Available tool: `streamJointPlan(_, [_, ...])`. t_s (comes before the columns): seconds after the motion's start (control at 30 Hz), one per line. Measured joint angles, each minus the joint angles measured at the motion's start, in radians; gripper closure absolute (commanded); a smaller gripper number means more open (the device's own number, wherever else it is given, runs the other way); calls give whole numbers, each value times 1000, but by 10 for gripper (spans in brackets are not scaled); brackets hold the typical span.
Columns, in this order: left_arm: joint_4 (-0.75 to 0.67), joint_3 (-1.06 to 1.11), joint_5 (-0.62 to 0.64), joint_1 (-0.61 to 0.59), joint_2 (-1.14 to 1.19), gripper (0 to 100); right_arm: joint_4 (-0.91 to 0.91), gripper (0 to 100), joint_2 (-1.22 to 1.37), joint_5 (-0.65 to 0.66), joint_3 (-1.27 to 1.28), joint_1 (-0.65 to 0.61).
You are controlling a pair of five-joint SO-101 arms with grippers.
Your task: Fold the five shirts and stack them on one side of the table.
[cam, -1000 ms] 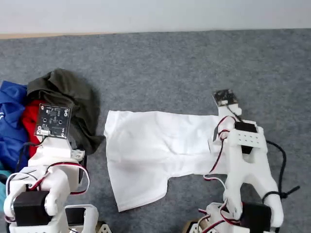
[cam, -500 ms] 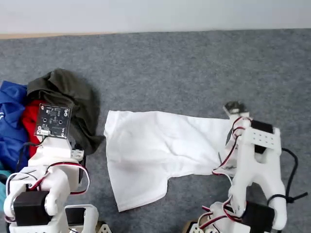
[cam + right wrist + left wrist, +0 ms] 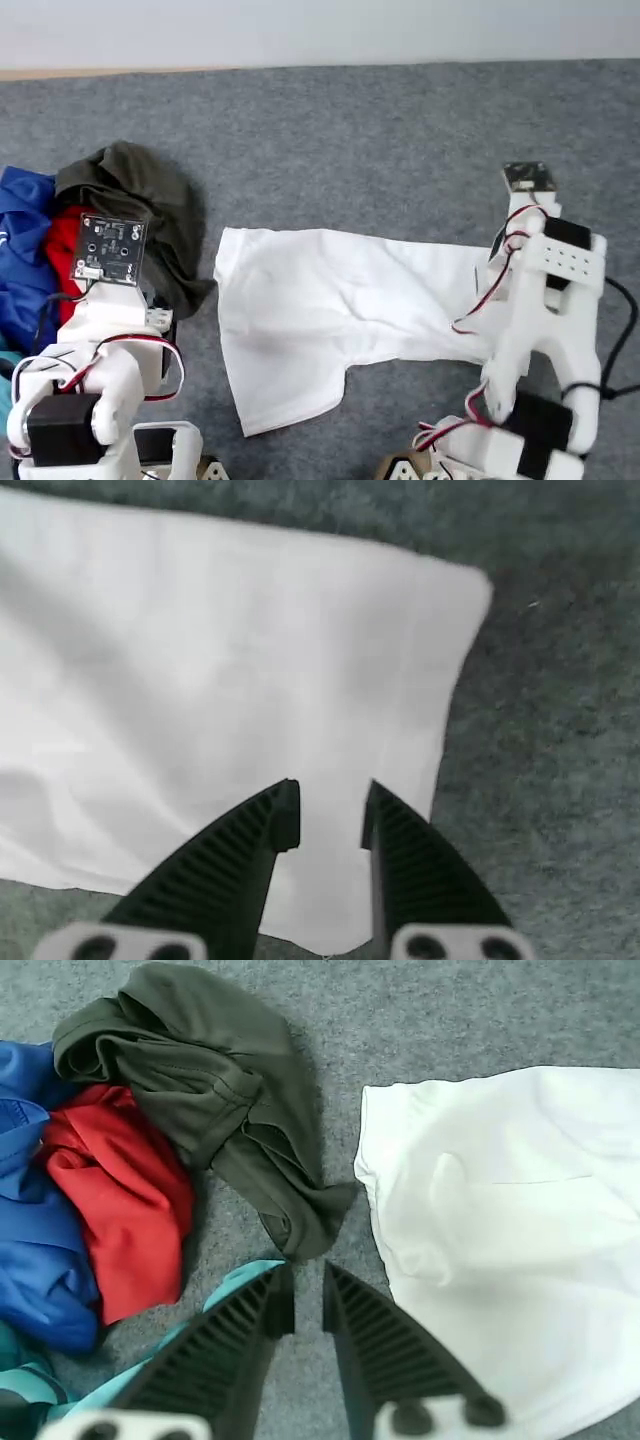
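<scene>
A white shirt (image 3: 330, 310) lies spread flat on the grey table top, with one sleeve towards the front. My right arm (image 3: 545, 300) stands over its right end. The right gripper (image 3: 328, 815) hovers just above that end of the white shirt (image 3: 200, 650), a little in from the edge, its fingers slightly apart with nothing pinched between them. At the left lies a heap of crumpled shirts: olive (image 3: 140, 185), red (image 3: 62, 245) and blue (image 3: 22, 230). My left gripper (image 3: 308, 1305) hangs above the gap between the heap and the white shirt (image 3: 500, 1190), with a narrow gap between its fingers and nothing in it.
A teal shirt (image 3: 40, 1385) pokes out at the near side of the heap, under the left arm (image 3: 100, 340). Bare grey table (image 3: 400, 130) stretches behind the white shirt and to its right. A pale wall edge runs along the back.
My right arm has swung to the right, and the white shirt's right end has stretched out to the right with it. The left arm and the heap have not moved.
</scene>
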Motion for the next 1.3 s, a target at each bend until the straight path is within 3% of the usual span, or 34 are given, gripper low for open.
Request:
streamJointPlan(0.27, [0, 0, 0, 0, 0, 942, 0, 939, 221, -3, -87, 18])
streamJointPlan(0.73, [0, 0, 0, 0, 0, 942, 11, 940, 563, -3, -535, 35])
streamJointPlan(1.1, [0, 2, 0, 0, 0, 942, 238, 940, 542, -6, -666, 37])
streamJointPlan(1.3, [0, 2, 0, 0, 0, 942, 213, 941, 597, -6, -672, 37])
